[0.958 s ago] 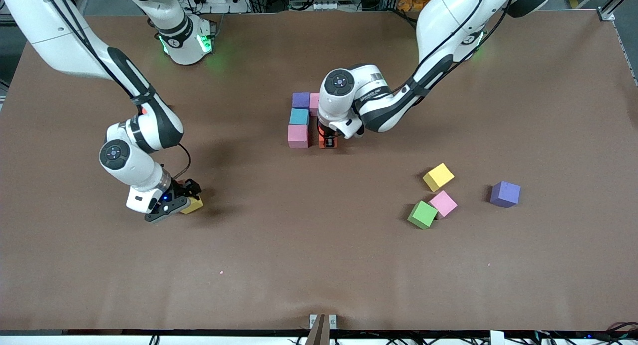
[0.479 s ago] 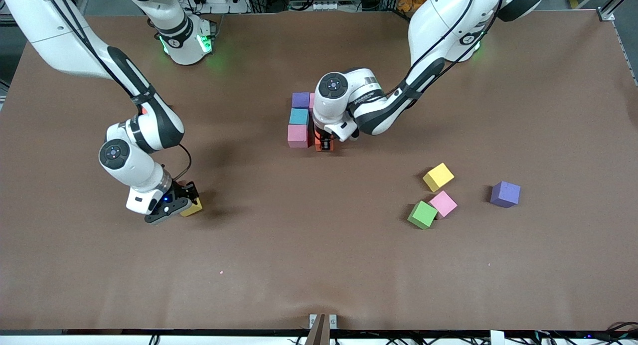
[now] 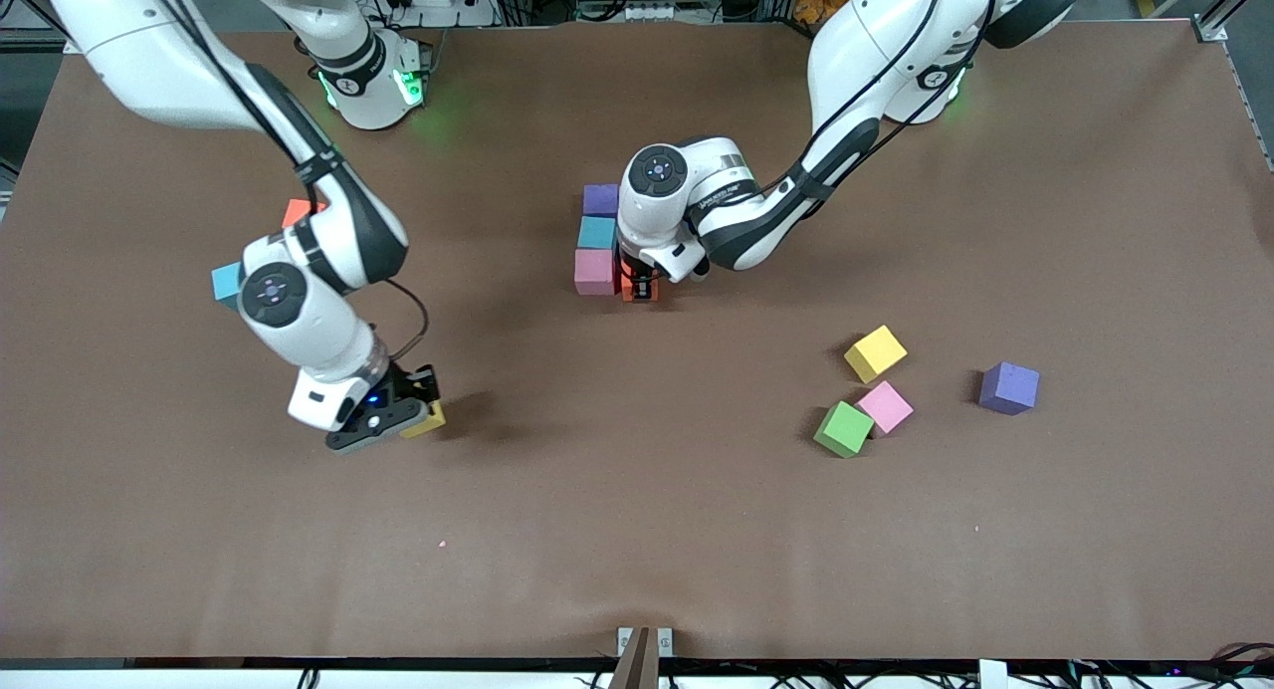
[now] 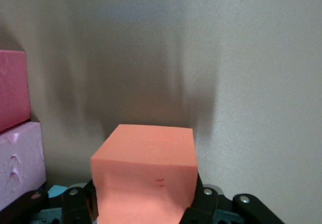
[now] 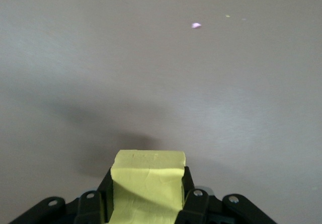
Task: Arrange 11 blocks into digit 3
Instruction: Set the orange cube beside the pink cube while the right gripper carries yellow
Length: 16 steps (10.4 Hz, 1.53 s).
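My left gripper (image 3: 640,289) is shut on an orange block (image 4: 146,173), low at the table beside the pink block (image 3: 595,271). That pink block ends a short column with a blue block (image 3: 597,232) and a purple block (image 3: 600,199). In the left wrist view, pink (image 4: 12,88) and lilac (image 4: 20,158) blocks stand close beside the orange one. My right gripper (image 3: 413,417) is shut on a yellow block (image 5: 147,189), held well above bare table toward the right arm's end.
Loose yellow (image 3: 876,353), pink (image 3: 885,407), green (image 3: 843,429) and purple (image 3: 1008,387) blocks lie toward the left arm's end. An orange-red block (image 3: 296,212) and a blue block (image 3: 226,283) peek out by the right arm's wrist.
The right gripper shut on the yellow block and carried it up and toward the table's middle. The left gripper slid its orange block closer to the pink block.
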Each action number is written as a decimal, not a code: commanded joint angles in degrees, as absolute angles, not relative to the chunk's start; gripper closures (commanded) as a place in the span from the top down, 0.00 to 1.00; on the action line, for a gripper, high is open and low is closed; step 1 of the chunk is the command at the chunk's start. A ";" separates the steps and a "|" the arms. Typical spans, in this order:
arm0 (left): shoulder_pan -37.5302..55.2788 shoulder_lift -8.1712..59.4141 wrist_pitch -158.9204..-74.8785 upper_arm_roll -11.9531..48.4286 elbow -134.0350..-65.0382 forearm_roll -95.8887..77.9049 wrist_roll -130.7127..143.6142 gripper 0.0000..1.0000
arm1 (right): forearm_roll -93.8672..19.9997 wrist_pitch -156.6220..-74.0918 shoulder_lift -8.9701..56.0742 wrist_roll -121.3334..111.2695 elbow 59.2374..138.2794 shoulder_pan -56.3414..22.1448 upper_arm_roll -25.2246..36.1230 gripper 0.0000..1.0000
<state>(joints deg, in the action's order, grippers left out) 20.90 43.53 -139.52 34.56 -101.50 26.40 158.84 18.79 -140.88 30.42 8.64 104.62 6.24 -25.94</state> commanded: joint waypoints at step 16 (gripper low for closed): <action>23.38 45.18 -139.75 34.28 -99.58 29.97 169.10 0.99 | 17.14 -137.02 30.24 40.25 104.50 -2.99 -28.48 0.28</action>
